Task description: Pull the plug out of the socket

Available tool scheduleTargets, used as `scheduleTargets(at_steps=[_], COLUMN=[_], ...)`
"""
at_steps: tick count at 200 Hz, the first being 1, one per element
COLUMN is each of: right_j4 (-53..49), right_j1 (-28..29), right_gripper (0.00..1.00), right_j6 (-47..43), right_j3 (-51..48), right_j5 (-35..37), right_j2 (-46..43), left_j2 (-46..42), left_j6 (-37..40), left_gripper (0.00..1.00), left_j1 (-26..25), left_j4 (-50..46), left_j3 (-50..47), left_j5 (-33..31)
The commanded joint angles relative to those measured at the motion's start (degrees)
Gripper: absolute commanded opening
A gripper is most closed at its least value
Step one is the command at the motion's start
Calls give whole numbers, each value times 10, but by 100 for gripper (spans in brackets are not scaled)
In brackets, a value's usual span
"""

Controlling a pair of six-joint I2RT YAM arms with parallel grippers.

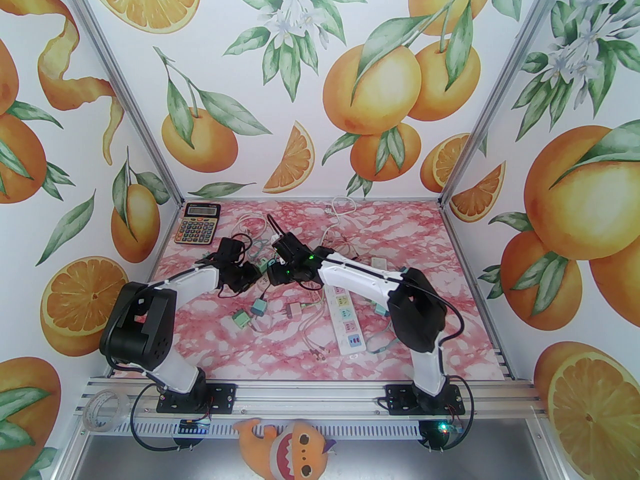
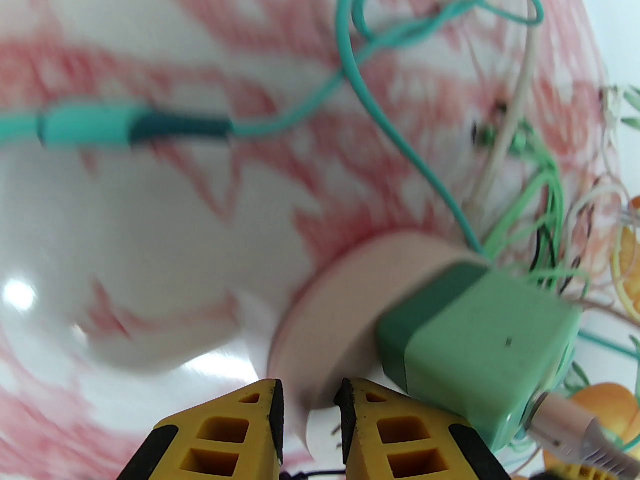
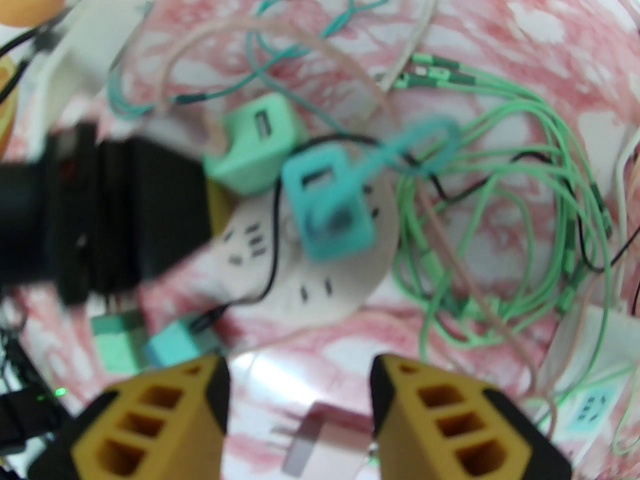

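The left tool (image 2: 310, 393) is closed on the rim of the round socket (image 2: 350, 288), a flat pale pink disc that lies on the pink marble table (image 1: 440, 248). In the left wrist view the two yellow fingers stand near together, with the edge of the disc between them. A green plug (image 2: 485, 338) sits on top of the socket just beside the right finger. A pink cable (image 2: 565, 418) goes into the near side of this plug.

In the right wrist view a teal plug (image 3: 330, 208) stands near the middle of the same socket, touching the green plug, and the black body of the left tool is at the left edge of the disc. I cannot tell if the pins of the two plugs are fully inside.

The right tool (image 3: 300, 368) is open, with its fingers well apart. It hovers over the table beside the near edge of the socket and holds nothing. A pink plug (image 3: 320, 443) lies on the table below it, between the two fingers.

Loose green cables (image 3: 500, 248) are tangled to the right of the socket. A white power strip (image 1: 345, 318) lies under the right arm, and a calculator (image 1: 196, 224) is at the far left corner.
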Motion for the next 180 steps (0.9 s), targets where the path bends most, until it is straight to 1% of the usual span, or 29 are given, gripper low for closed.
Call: scheduleTargets(at_steps=[1,37,58,102,112,137,147,166,170,180], right_j4=[-29,-29,-24,-30,-31,-44,-49,-53,-52,-55], right_j1=[-10,-25,-25,-27,-27,-28,-27,-27,-27,-27], right_gripper=[50,50,51,51,49,47,45,44,42,35], right_j6=[-27,-72,-100,-119,-120,-125,-128,-136,-138,-141], right_j3=[30,64,74,113,123,158,170,184,185,188], right_j5=[27,-24,-34,-34,-34,-34,-33,-30,-31,-30], right_j2=[26,59,72,109,117,144,155,168,170,175], left_j2=[-28,-38,-42,-42,-42,-41,-40,-35,-34,-32], left_j6=[2,33,39,53,57,62,62,65,66,66], left_gripper=[27,28,29,29,29,29,29,30,30,29], left_j1=[11,26,29,36,37,41,42,42,42,42], left_j4=[-32,-55,-52,-57,-58,-60,-60,-52,-50,-45], left_j3=[-7,0,-4,0,2,3,4,6,7,7], left_j5=[-6,6,16,30,32,37,40,56,58,65])
